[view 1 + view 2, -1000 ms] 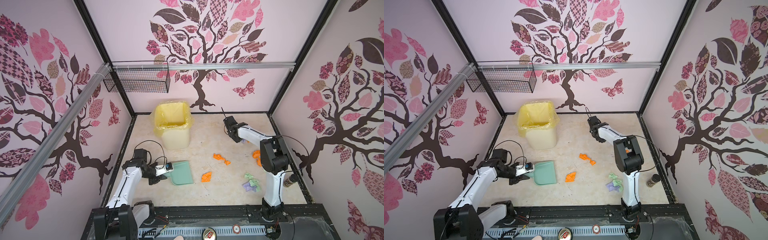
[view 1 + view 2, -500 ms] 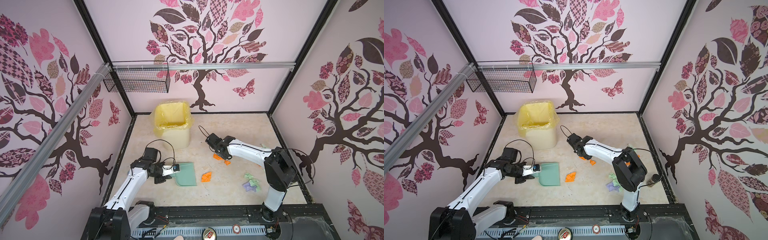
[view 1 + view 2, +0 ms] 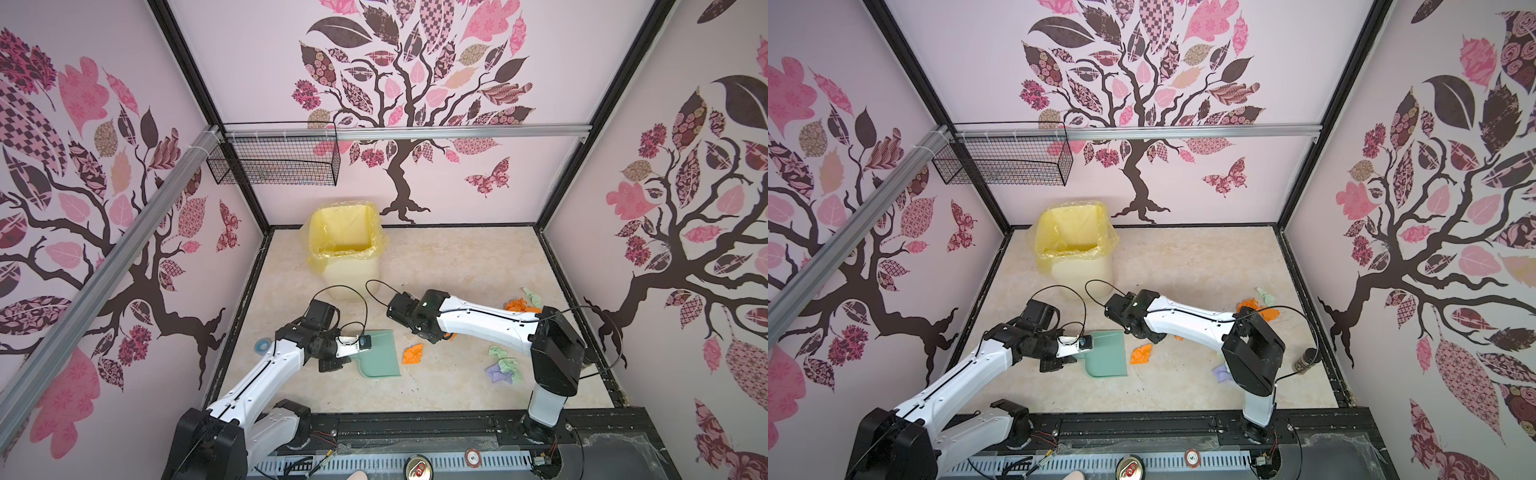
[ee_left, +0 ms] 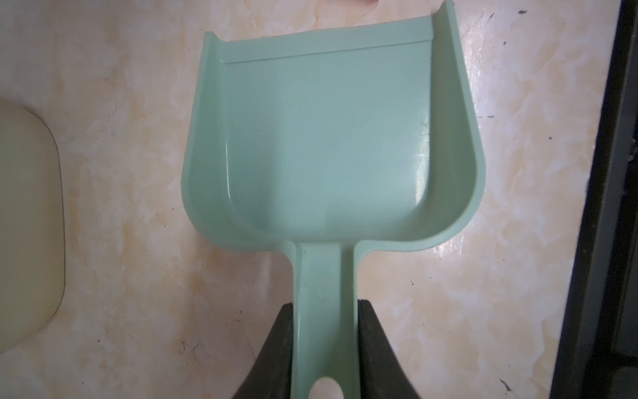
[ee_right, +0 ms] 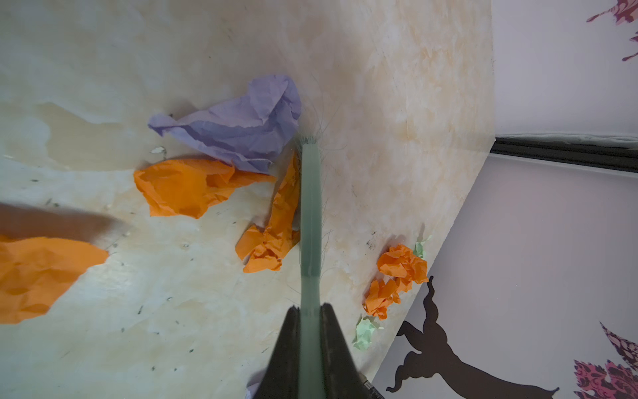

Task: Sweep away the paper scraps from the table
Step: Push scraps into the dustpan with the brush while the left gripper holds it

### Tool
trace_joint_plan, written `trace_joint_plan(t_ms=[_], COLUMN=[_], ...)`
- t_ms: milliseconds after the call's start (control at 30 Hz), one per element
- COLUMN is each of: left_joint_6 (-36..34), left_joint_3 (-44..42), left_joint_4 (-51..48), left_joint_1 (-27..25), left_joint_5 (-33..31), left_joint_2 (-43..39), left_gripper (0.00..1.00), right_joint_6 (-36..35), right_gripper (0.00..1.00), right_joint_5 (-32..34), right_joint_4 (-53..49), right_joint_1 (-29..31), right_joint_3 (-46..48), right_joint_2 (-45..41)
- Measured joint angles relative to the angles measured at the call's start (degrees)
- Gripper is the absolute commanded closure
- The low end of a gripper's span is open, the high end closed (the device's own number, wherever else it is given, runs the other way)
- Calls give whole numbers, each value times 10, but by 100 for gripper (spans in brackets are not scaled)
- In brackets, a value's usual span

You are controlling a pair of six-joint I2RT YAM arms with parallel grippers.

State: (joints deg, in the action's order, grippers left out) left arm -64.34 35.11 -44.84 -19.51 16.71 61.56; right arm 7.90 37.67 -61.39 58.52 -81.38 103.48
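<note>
Brush [image 5: 310, 207], clamped in right pincer [image 5: 310, 311], has swung across, herding paper scraps [image 5: 186, 188] toward the dustpan [image 4: 328, 138] gripped by left pincer [image 4: 324, 305]; several remain.

White arms [image 3: 266, 374] with black joints [image 3: 555, 357] and looping black cables [image 3: 374, 281].

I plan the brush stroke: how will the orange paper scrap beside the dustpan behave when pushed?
The orange scrap looks thin and crumpled, so probably very light and floppy. On the glossy table it should slide easily, perhaps tumbling.
</note>
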Motion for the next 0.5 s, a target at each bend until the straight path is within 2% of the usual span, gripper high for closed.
trace_joint_plan(t_ms=[233, 500], left_joint_6=[40, 72], left_joint_3=[0, 0], left_joint_4=[32, 78], left_joint_1=[-22, -27], left_joint_5=[-10, -9], left_joint_2=[39, 60], left_gripper=[100, 100], right_joint_6=[68, 124], right_gripper=[100, 100], right_joint_5=[-40, -106], right_joint_4=[-34, -38], right_joint_1=[33, 40], right_joint_3=[-54, -64], right_joint_2=[0, -1])
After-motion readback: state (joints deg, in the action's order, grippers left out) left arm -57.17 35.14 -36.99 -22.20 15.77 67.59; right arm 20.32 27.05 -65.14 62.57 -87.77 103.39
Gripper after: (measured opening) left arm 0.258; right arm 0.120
